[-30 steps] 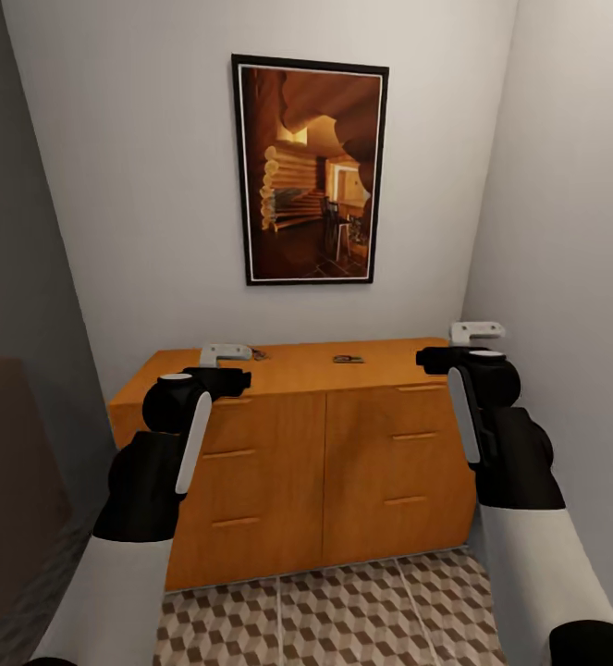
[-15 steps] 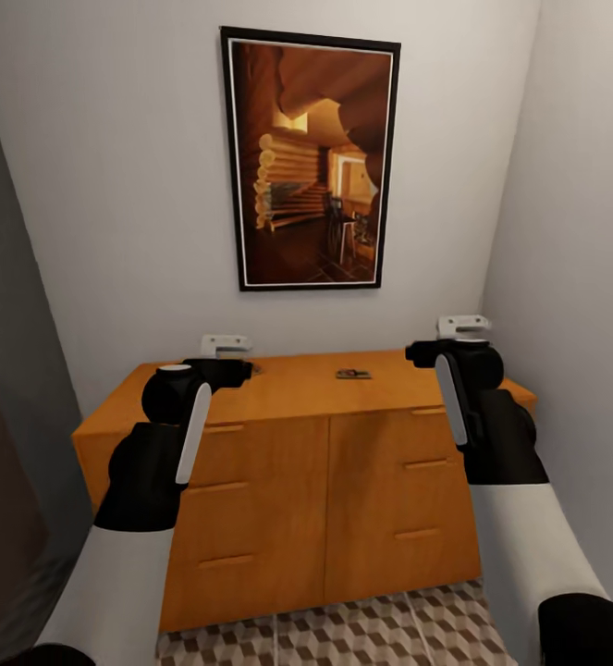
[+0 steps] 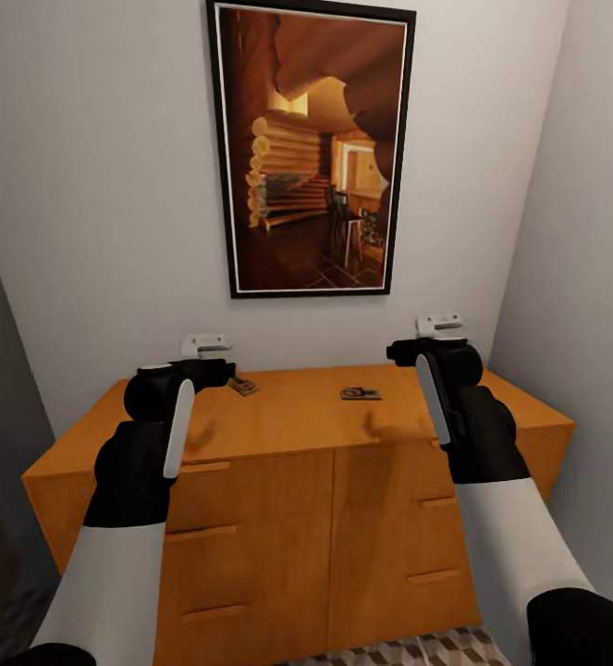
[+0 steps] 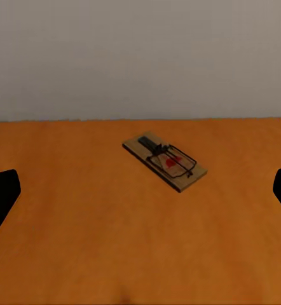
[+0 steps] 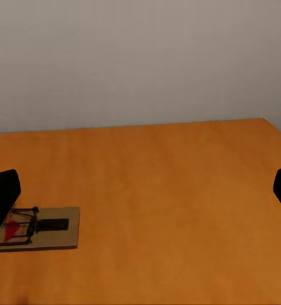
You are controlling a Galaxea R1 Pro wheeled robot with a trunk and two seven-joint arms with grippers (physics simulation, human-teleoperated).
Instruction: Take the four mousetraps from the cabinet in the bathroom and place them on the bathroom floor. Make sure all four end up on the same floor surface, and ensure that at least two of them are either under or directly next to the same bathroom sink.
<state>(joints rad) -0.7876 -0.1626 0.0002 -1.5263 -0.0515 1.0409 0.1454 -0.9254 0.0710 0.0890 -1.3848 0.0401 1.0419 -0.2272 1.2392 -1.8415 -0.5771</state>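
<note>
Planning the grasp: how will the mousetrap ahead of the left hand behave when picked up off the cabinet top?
The mousetrap is a thin flat wooden plate, so probably stiff and light. It lies flush on the smooth cabinet top, so it may slide if nudged rather than tip. Its spring wire looks delicate, so grip the plate's edges.

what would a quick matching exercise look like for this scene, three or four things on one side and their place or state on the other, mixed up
Things:
1. left tool
2. mousetrap nearer the left arm
3. mousetrap nearer the right arm
4. framed picture

Places or states:
A. hanging on the wall above the cabinet
B. on the cabinet top, lying at an angle
C. open, facing a trap across the wood
D. on the cabinet top, about square to its front edge

Pairs: 1-C, 2-B, 3-D, 4-A
</note>
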